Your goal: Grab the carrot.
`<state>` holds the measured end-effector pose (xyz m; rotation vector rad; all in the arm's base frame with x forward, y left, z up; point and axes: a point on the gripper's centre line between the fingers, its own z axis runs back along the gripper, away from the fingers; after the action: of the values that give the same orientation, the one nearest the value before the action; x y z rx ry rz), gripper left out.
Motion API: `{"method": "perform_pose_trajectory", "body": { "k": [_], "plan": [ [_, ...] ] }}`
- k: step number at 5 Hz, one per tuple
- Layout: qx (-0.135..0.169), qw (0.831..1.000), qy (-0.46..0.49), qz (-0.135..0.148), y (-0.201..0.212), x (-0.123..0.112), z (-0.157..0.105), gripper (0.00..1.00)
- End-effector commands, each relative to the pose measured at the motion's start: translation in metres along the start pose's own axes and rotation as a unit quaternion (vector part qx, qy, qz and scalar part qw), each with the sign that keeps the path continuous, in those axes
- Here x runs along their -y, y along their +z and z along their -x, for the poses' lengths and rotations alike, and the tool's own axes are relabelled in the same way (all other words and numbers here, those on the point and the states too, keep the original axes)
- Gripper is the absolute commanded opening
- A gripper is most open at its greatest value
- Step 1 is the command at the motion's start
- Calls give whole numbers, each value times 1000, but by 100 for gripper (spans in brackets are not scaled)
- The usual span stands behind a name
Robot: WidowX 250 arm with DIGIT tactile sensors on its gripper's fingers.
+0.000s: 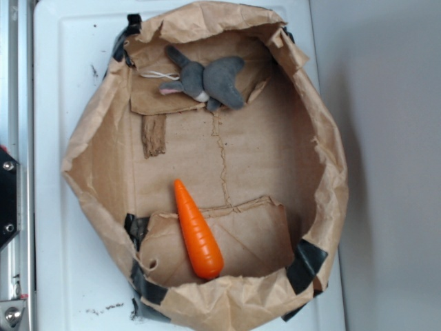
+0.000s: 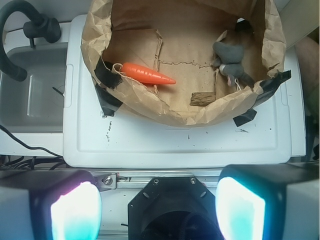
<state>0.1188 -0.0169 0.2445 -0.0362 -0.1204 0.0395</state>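
The fingers (image 2: 157,207) are held apart, well short of the carrot (image 2: 148,74), which lies inside the paper bag (image 2: 150,102); the crumpled rim could be snagged during descent.

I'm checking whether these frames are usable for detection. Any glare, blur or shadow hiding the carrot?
Exterior view: soft even light, slight overall blur, the carrot fully visible with a faint highlight. Wrist view: the carrot is sharp and unshadowed; the hand has glowing, overexposed, out-of-focus fingers at the bottom edge.
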Motion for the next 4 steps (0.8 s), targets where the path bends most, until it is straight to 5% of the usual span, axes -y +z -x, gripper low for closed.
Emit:
{"method": "perform_pose_trajectory", "body": {
  "k": [1, 3, 4],
  "plan": [
    [0, 1000, 0, 0, 0, 0, 0, 100],
    [7, 991, -88, -103, -55, 2, -95, 100],
    [-12, 980, -198, -14, -63, -2, -141, 100]
  ]
}}
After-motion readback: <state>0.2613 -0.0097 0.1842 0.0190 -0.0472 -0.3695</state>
